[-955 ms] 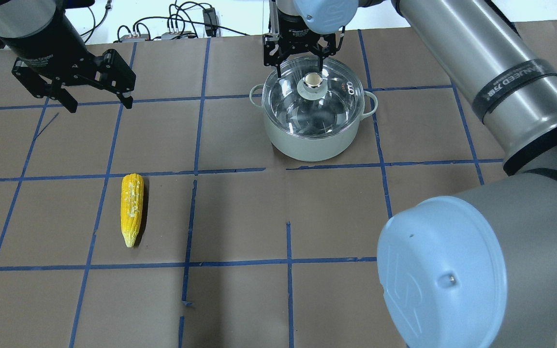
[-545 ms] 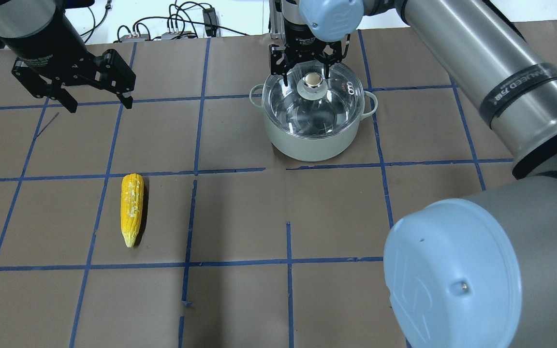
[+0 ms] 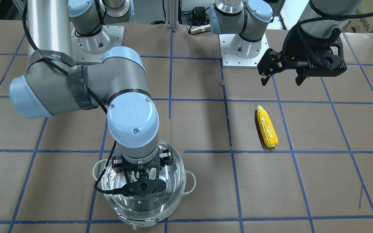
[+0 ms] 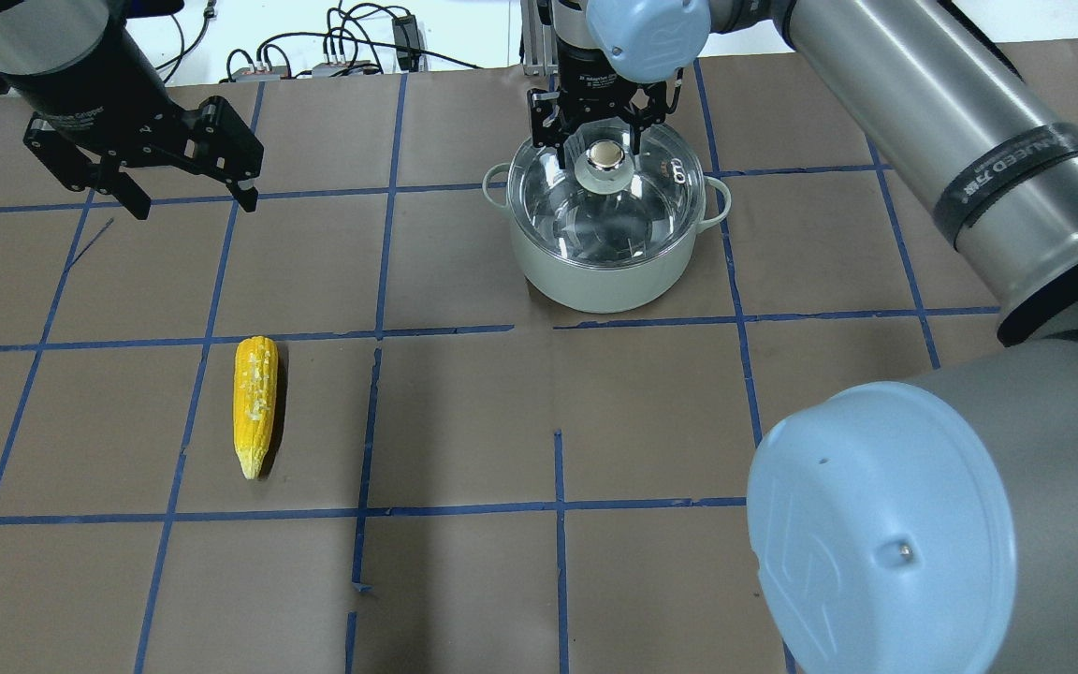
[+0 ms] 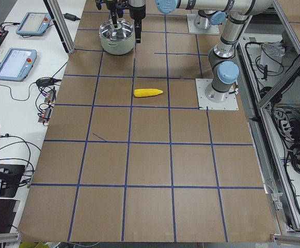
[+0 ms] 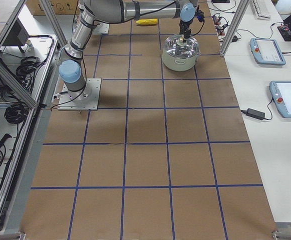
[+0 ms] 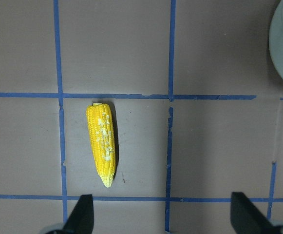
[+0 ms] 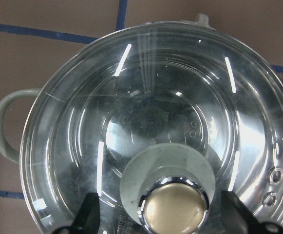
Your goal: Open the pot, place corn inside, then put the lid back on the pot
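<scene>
The pot (image 4: 595,281) stands at the far middle of the table with the glass lid (image 4: 586,220) on it. My right gripper (image 4: 600,148) is open, its fingers on either side of the lid's knob (image 4: 605,156) and not closed on it. The right wrist view shows the knob (image 8: 173,204) between the open fingertips (image 8: 88,214), with the lid (image 8: 146,107) below. The corn (image 4: 254,404) lies flat on the near left. My left gripper (image 4: 191,201) hovers open and empty beyond the corn. In the left wrist view the corn (image 7: 101,144) lies ahead of the gripper (image 7: 161,217).
The table is covered in brown paper with a blue tape grid (image 4: 375,281). Cables and boxes (image 4: 333,56) lie past the far edge. The pot's side handle (image 4: 717,201) sticks out to the right. The right arm's elbow (image 4: 876,524) fills the near right.
My right gripper has moved a little right and down onto the lid, so its open fingers now straddle the knob. The left arm, corn and pot have not moved.
</scene>
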Tool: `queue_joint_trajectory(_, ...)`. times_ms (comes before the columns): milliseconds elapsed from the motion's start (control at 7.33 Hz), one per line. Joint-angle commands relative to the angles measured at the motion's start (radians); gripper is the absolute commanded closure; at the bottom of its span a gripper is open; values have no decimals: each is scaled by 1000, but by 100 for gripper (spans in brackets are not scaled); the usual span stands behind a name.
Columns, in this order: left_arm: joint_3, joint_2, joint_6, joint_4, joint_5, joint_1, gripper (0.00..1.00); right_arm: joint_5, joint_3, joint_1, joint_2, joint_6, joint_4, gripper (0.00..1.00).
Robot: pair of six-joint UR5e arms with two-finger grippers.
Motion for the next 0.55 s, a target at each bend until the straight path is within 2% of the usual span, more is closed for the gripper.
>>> queue_joint_trajectory(0,0,0,0,0,0,-1,0,-1,0,1,2,-2,-5,37)
queue_joint_trajectory(136,0,0,0,0,0,0,0,0,0,-1,5,-2,-8,47)
queue_joint_trajectory(409,0,0,0,0,0,1,0,0,-7,-19,-2,-36,-19,56)
